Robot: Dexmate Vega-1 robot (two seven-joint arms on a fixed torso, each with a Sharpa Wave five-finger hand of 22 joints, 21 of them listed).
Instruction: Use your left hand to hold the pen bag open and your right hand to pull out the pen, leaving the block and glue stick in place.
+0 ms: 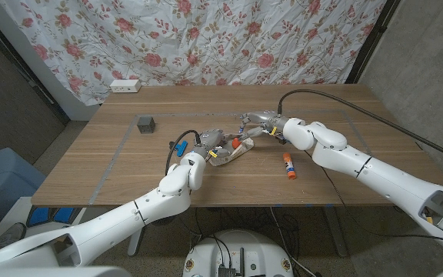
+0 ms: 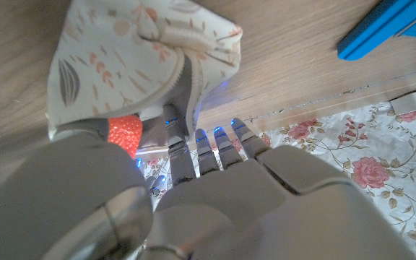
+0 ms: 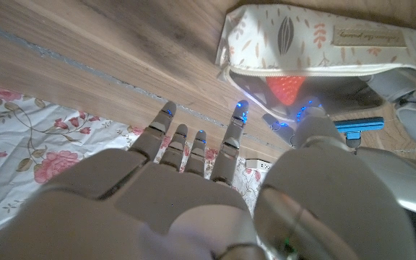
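L hand [image 1: 208,148] nearest, fingers [image 2: 186,108] pinching the pen bag [image 1: 233,152] mid-table to keep its mouth open, w/ R hand [image 1: 258,123] at the opening, fingers [image 3: 193,141] spread, holding nothing, prob. abt to reach in.

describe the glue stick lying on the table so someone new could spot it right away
On the wooden table, look toward the front edge on the robot's right, just beside the white right forearm. There lies a small white glue stick with an orange cap, alone on bare wood. Unlike the cream patterned pen bag nearby, no robot hand touches it.
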